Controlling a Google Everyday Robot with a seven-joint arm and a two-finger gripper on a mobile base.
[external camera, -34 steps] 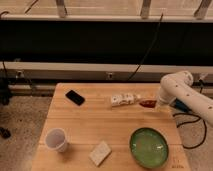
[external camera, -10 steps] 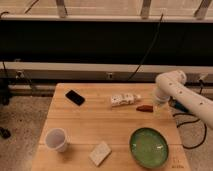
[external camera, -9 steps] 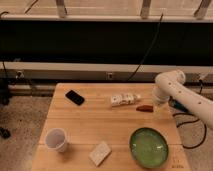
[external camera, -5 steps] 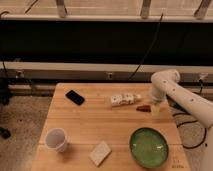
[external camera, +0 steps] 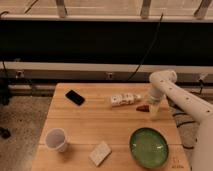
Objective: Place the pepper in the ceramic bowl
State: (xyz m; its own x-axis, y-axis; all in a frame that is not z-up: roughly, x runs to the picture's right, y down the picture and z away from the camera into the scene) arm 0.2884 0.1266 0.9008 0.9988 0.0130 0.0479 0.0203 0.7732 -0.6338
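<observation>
Found gripper (external camera: pixel 153 104) low over table (external camera: pixel 90 120), just right of pepper (external camera: pixel 143 107); grip state not discernible. Noted pepper lying beside white bottle (external camera: pixel 124 100), apart from ceramic bowl (external camera: pixel 149 147).

Just one camera: high up off the wooden table's (external camera: pixel 100 122) near edge, angled down toward its far side, close enough that the near edge is cut off. The gripper (external camera: pixel 153 109) hangs over the table's right side.
</observation>
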